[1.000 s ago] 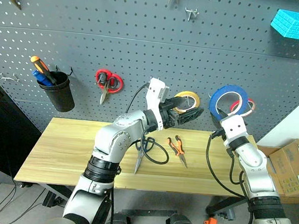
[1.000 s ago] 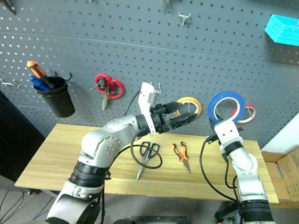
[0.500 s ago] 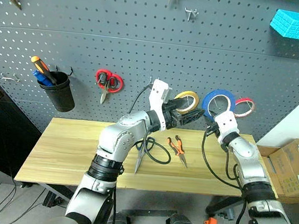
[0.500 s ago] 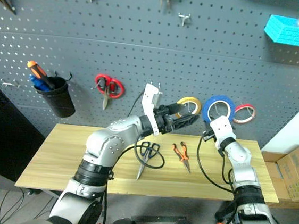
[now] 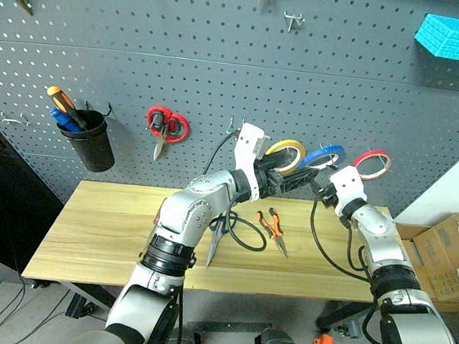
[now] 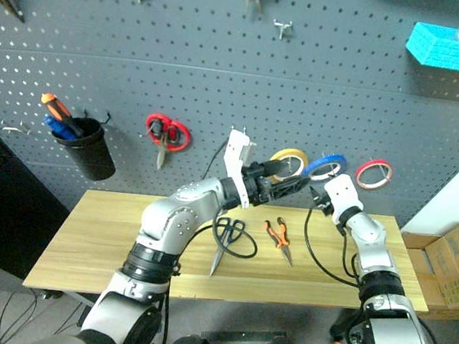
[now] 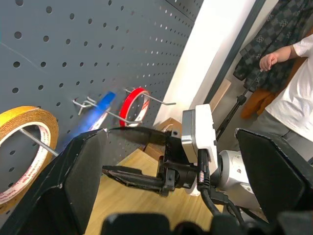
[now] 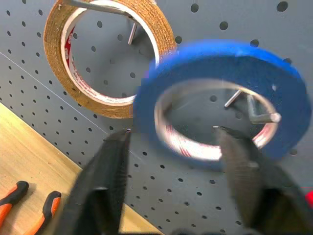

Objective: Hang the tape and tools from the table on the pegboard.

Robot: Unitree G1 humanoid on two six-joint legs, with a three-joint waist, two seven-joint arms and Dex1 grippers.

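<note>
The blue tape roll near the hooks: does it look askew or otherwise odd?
Yes. The blue tape roll sits tilted and motion-blurred at its hook, unlike the flat-hanging yellow roll and red roll. The right claw stands open around it.

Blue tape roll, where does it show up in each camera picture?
Left eye: blue tape on the pegboard, between yellow roll and red roll.
Right eye: tape same spot.
Left wrist: tape blurred, between those rolls.
Right wrist: tape beside the yellow roll.
Shared landmark: yellow roll.

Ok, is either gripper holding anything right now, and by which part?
Nothing is held. The right gripper has its jaws open before the blue tape, which hangs on a pegboard hook. The left gripper is open and empty too.
</note>
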